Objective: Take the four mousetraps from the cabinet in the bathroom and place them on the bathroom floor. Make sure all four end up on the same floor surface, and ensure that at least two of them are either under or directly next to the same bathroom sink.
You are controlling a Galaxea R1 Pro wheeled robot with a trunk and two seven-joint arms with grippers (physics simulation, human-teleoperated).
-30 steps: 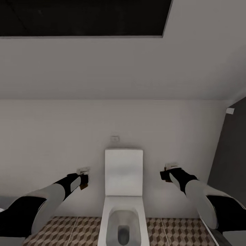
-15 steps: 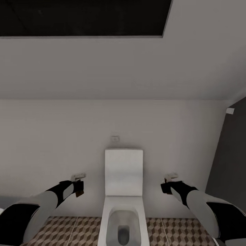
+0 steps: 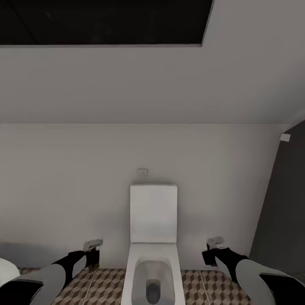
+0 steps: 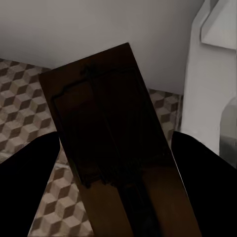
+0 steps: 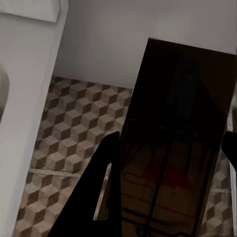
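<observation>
Both arms reach forward, one on each side of a white toilet (image 3: pixel 153 237) that stands against the pale wall. The left tool (image 3: pixel 94 254) sits low, just above the cube-patterned floor (image 3: pixel 106 284), and it is clamped on a mousetrap (image 4: pixel 111 148): the left wrist view shows the dark brown board with its wire parts sticking out between the fingers (image 4: pixel 29 177), tilted over the tiles. The right tool (image 3: pixel 210 250) hangs near the toilet's other side, gripping a second mousetrap (image 5: pixel 173 148), a dark board with wire and a red mark, above the floor (image 5: pixel 74 133). Neither trap touches the tiles.
</observation>
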